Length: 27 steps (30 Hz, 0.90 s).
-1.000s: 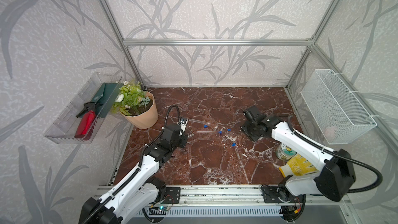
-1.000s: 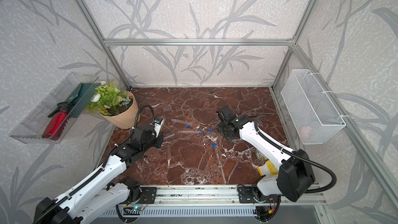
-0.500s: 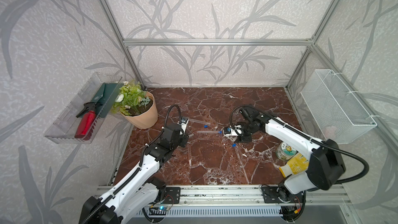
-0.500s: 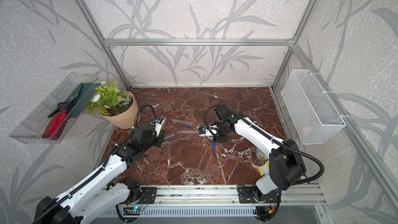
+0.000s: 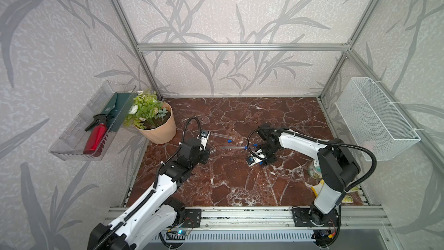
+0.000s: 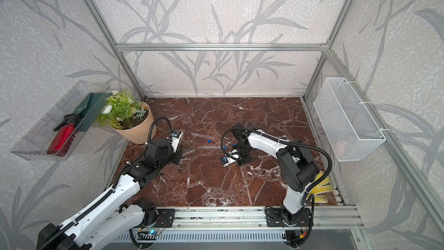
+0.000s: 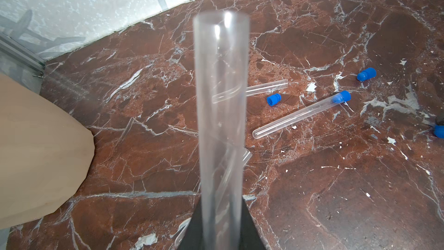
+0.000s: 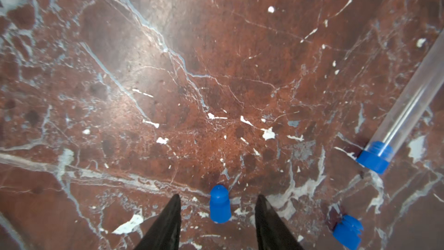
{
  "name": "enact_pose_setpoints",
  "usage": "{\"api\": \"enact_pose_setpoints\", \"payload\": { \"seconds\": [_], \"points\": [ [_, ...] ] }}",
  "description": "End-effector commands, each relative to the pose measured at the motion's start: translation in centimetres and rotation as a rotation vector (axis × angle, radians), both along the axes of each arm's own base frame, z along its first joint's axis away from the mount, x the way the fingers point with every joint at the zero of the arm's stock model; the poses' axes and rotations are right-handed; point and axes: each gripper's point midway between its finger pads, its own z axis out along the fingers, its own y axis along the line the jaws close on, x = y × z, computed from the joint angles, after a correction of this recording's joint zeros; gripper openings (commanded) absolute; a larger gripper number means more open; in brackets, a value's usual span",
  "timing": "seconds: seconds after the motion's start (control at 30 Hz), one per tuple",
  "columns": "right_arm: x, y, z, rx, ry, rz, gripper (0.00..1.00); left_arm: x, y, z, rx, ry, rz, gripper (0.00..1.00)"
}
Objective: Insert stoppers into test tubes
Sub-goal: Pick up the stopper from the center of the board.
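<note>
One test tube (image 7: pixel 221 92) is clamped in the left gripper (image 7: pixel 221 227), while the right gripper (image 8: pixel 218 197), jaws parted, straddles a loose stopper (image 8: pixel 219 206) and should next pinch it.

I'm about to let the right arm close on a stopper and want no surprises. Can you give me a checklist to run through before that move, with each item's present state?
1. Grip: left gripper shut on the held tube: ok.
2. Mouth of the held tube unplugged: ok.
3. Straddle: right gripper open, jaws on either side of the target stopper: ok.
4. Hold on the target stopper: not ok, gaps show on both sides.
5. Clearance: neighbouring stopper lies outside the jaws: ok.
6. Which end of the target stopper is the plug end: cannot tell.
</note>
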Motion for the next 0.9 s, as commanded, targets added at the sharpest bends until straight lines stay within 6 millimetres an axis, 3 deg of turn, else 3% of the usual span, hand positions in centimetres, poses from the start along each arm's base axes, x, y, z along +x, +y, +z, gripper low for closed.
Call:
{"api": "enact_pose_setpoints", "payload": {
  "seconds": [0.0,0.23,0.87],
  "points": [
    [0.6,-0.5,-1.3,-0.036,-0.026,0.003,0.47,0.1,0.5,-0.2,0.008,-0.005,0.019,0.00],
    [0.9,-1.2,-2.5,-0.072,-0.029,-0.019,0.43,0.1,0.6,-0.3,0.018,-0.005,0.019,0.00],
    [1.2,-1.8,-2.9,-0.094,-0.037,-0.033,0.27,0.3,0.6,-0.6,0.020,0.000,0.015,0.00]
  ]
}}
